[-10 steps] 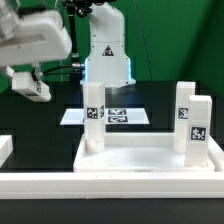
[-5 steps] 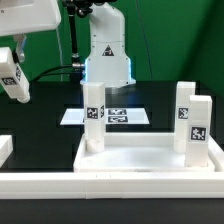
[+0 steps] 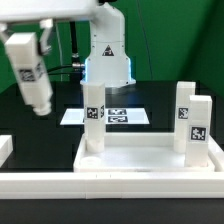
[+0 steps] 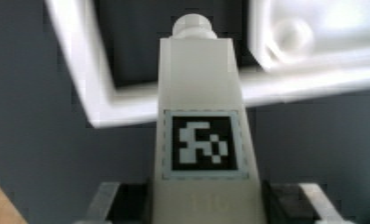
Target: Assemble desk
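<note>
**benchwatcher:** So right now the arm's two-finger gripper is clamped on one of the short white square plastic legs with a black-and-white tag, holding it up in the air at the exterior view's left, well above the black table. The leg hangs a bit tilted, not plumb. From the wrist view you can see the fingers on either side of the leg, tag facing the camera, rounded peg end pointing away.

**rimshot_42:** And the big white rectangular plastic desk panel with the raised rim?

**benchwatcher:** Lying flat near the front, with three legs standing on it: one at the back corner on the exterior view's left, two close together on the right. The flat white marker board sits behind it.

**rimshot_42:** What worries you then?

**benchwatcher:** My guess: the tilt. If the peg meets a corner socket at an angle, it'll jam or skate off the rim and shove the whole panel. Also the carried leg has to pass that left standing leg; clip it and it could get knocked loose. And a smooth plastic leg could rotate in the pinch once it gets pushed down.
</note>
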Available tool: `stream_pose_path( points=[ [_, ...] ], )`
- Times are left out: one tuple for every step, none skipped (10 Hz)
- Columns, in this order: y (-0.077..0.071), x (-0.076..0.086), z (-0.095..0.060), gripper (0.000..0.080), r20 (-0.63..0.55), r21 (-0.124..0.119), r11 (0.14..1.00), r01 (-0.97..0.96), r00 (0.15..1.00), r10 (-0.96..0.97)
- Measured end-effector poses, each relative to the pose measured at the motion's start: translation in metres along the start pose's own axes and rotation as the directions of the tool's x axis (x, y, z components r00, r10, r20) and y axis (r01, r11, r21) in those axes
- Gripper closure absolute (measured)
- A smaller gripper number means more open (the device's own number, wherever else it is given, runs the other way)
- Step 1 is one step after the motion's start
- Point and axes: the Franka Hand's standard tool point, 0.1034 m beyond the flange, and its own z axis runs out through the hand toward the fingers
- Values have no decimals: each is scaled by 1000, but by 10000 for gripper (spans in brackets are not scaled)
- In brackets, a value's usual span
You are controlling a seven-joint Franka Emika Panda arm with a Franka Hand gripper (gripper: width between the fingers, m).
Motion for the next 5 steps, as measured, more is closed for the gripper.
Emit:
stream_pose_path(
  points=[
    [-13,-8,3,509,-123,0,1000,-30,992,30],
    [-11,-30,12,509,-147,-23,999,-41,988,37],
    [-5,-24,8,509,-215,-58,998,-21,977,8],
    [3,-18,3,509,-299,-100,995,-19,954,-12],
    [0,-24,9,509,-273,-94,995,-15,962,-11]
  ],
)
